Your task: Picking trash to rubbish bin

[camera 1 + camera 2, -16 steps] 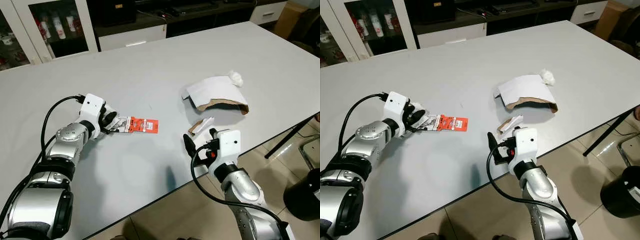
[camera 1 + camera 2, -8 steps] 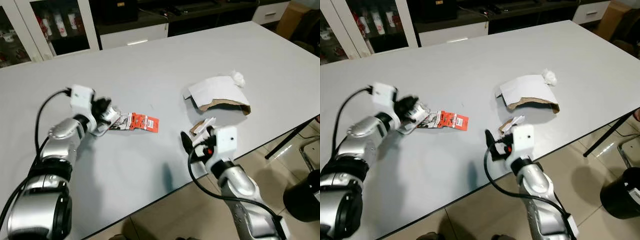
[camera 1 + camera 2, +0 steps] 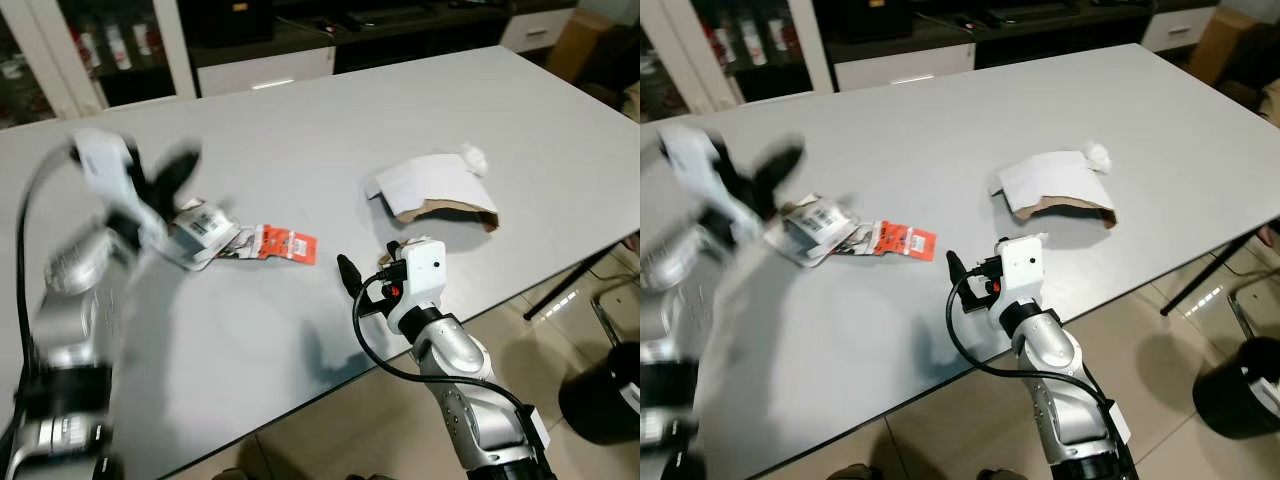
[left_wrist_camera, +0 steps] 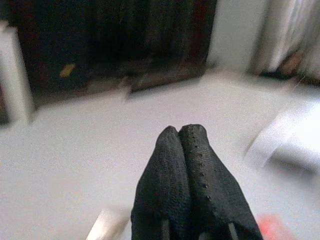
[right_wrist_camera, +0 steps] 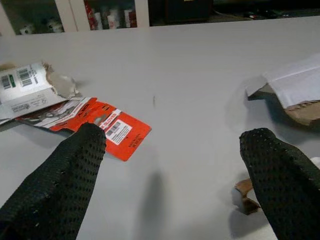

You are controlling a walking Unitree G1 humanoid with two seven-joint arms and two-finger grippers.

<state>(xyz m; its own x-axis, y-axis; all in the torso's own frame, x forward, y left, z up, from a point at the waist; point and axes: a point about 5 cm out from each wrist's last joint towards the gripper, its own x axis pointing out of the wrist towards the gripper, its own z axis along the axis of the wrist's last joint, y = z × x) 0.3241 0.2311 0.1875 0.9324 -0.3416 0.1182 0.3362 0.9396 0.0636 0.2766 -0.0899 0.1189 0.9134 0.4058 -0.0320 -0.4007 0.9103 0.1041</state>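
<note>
Your left gripper (image 4: 182, 131), blurred above the grey table (image 3: 300, 130), has its fingers pressed together on nothing. The torn red-and-white wrapper (image 3: 235, 240) lies flat beneath it. Your right gripper (image 5: 170, 150) hovers spread wide near the table edge.

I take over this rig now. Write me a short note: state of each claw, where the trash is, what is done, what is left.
Left claw: shut on nothing, raised above the table, blurred from fast motion.
Right claw: open, low over the table's near edge, between the orange wrapper and a small cardboard scrap.
Trash on the table: orange wrapper with a grey label piece at its left end; big torn cardboard with a white wad at its far corner; the scrap.
Bin: black, on the floor to the right.
Done: nothing binned.
Left: all pieces.
</note>
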